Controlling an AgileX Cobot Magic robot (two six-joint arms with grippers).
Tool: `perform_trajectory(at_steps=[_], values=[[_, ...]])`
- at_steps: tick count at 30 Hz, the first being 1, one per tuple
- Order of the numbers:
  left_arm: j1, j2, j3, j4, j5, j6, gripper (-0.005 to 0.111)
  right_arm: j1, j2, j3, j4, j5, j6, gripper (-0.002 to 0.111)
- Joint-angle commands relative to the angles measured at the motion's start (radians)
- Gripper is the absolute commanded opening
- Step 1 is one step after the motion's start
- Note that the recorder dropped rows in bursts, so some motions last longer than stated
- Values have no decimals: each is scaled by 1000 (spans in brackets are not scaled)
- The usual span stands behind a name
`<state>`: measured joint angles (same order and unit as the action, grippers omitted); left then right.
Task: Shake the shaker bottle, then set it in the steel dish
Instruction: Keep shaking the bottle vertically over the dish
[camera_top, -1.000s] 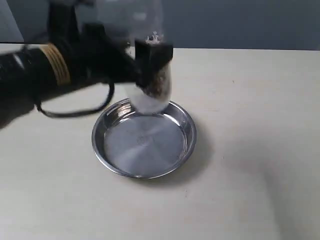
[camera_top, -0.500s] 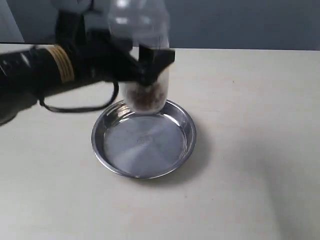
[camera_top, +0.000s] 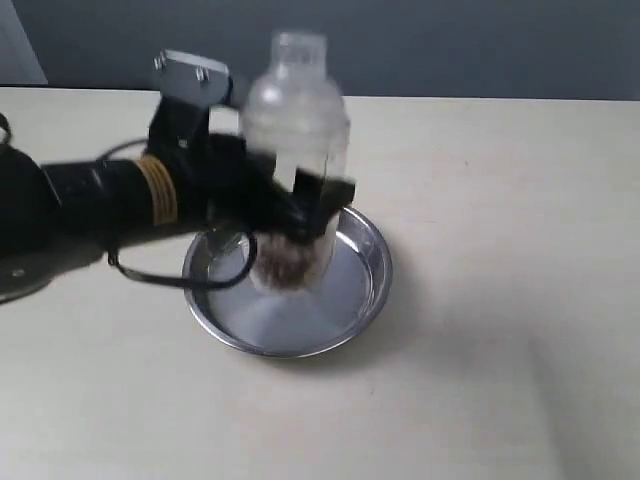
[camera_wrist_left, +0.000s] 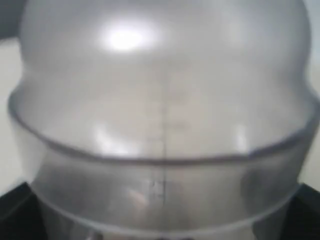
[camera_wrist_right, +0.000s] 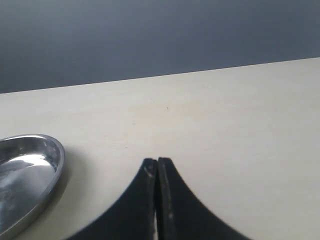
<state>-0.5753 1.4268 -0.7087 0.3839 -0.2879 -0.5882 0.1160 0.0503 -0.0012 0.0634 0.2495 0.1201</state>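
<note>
Black arm (camera_top: 85, 205) and fingers (camera_top: 325, 200), yellow band (camera_top: 158, 190), cable (camera_top: 160, 277).

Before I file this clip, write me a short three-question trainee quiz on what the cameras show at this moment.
1. True or false: the shaker bottle lies on its side, well away from the steel dish.
2. Which jaws grip the bottle? A) the left jaws B) the right jaws C) neither
3. Fill the gap: the right jaws, seen in the right wrist view, are ___ and hold nothing.
Key: 1 false, it is held upright over the dish; 2 A; 3 shut.
</note>
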Motion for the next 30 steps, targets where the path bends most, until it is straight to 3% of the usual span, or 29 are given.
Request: perform_trajectory(at_steps=[1,3,5,7,9,11,14,17,20,23,24,26,28,30], values=[[-6,-49,-61,7,5,18,0,3,4,1,-9,-15,-4,-1],[-4,52,15,-24,21,11,0,3,4,1,-9,-15,-4,-1],[-4,81,29,-43,-59,9,0,3,4,1,-9,-15,-4,-1],[-4,16,-17,-34,-190,9,0,3,4,1,-9,-15,-4,-1],[-6,-55,-90,-23,-223,9,0,3,4,1,-9,-15,-4,-1],[-8,-79,-121,10,-115,4,0,3,4,1,-9,-15,-4,-1],[-24,23,-38,18,63,13,0,2,4,1,-9,-15,-4,-1],[-22,63,-14,3,-4,-4,0,2,4,1,-9,-11,-4,-1],[-27,-38,-100,23,-158,-4,0,2,4,1,-9,-13,-4,-1],[-27,-85,-157,56,-42,32,0,2,4,1,-9,-13,-4,-1],[-27,-55,-130,54,46,25,0,2,4,1,-9,-13,-4,-1],[-27,24,-47,33,92,20,0,2,4,1,-9,-13,-4,-1],[-24,56,1,-23,22,20,0,2,4,1,-9,-13,-4,-1],[-26,-8,-35,-8,-130,20,0,2,4,1,-9,-13,-4,-1]])
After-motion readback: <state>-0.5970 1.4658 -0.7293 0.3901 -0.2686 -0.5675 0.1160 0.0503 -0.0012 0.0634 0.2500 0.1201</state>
